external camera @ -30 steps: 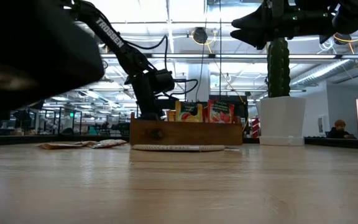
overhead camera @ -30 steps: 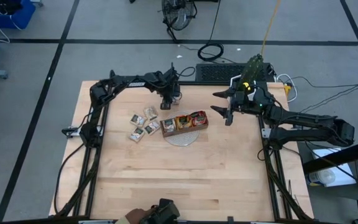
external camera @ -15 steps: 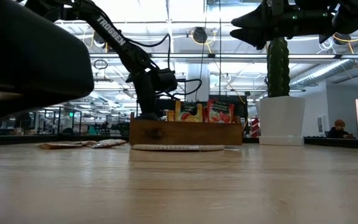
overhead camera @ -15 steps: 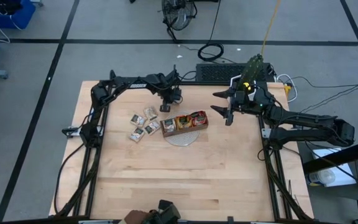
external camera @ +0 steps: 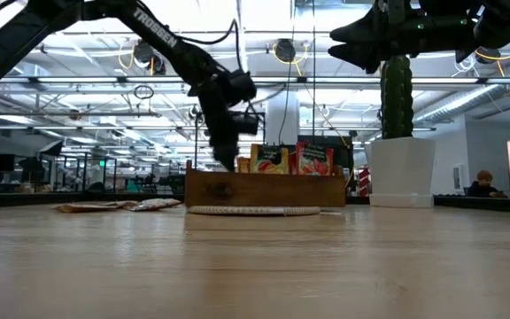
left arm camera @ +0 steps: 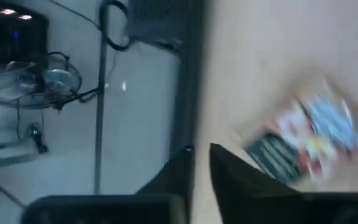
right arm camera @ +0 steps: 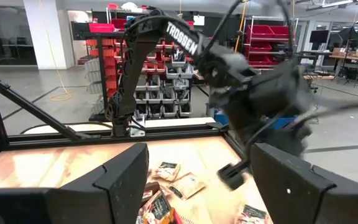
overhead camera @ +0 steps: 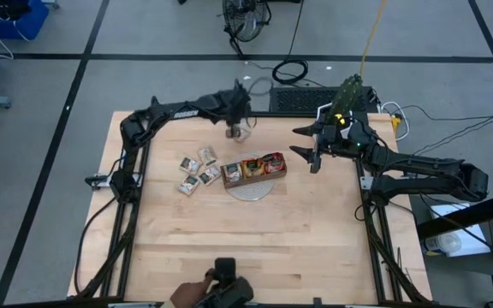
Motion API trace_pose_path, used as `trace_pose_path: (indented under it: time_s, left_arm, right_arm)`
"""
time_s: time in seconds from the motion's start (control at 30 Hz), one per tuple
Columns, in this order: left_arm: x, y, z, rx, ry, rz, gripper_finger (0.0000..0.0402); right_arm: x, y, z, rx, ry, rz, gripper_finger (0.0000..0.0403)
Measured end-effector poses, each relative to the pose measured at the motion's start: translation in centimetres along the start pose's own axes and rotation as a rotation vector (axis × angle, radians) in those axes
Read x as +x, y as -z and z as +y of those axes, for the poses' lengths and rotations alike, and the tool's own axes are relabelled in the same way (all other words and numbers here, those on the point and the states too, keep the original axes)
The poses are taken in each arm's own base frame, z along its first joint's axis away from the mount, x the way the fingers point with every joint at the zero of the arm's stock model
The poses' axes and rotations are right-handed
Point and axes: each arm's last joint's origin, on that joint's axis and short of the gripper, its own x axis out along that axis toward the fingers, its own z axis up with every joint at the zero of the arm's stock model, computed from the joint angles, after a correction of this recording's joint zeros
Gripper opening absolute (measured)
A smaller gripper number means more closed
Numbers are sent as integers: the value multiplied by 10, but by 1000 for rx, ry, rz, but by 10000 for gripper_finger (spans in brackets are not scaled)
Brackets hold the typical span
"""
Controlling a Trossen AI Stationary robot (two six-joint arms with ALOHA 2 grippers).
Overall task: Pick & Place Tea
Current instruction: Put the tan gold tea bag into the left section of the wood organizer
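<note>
The left gripper (overhead camera: 238, 128) hangs above the far edge of the table (overhead camera: 229, 248), behind the wooden tray (overhead camera: 254, 175). Its fingers look nearly together, but whether a sachet sits between them cannot be told; motion blur hides it.

The loose sachets (overhead camera: 195, 171) lie flat just left of the tray, while red and orange-yellow packets (external camera: 290, 159) stand upright inside it.

The right gripper (overhead camera: 308, 144) waits high to the tray's right with its jaws spread wide and nothing in them.

The step looks like a transfer between pile and tray. The next move calls for lowering the left gripper and closing it on a loose sachet.

White lettering reading "TROSSEN" (right arm camera: 182, 37) shows on the left arm; sachet labels are too small to read.
</note>
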Motion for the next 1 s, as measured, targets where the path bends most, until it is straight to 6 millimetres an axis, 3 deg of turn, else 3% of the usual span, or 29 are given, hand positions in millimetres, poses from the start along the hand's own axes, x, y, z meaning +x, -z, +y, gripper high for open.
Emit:
trace_pose_path:
  time_s: [0.1, 0.2, 0.3, 0.47, 0.63, 0.77, 1.0]
  left_arm:
    - [-8, -9, 20, -111, 60, -96, 108]
    - [-15, -15, 26, -198, 196, -189, 152]
    - [-15, -20, 20, -272, 241, -186, 185]
    - [14, -16, -1, -245, 271, -74, 219]
    - [35, -13, -16, -244, 279, 15, 225]
    - [24, -17, -2, -340, 342, -16, 213]
    - [24, -17, -2, -337, 307, 31, 194]
  right_arm:
    - [0, 0, 0, 0, 0, 0, 261]
    - [0, 1, 0, 1, 0, 6, 261]
    - [0, 1, 0, 2, -1, 9, 261]
    - [0, 1, 0, 2, -1, 7, 261]
    - [0, 1, 0, 8, -1, 9, 261]
    - [0, 0, 0, 19, 0, 2, 261]
    - [0, 0, 0, 32, 0, -3, 260]
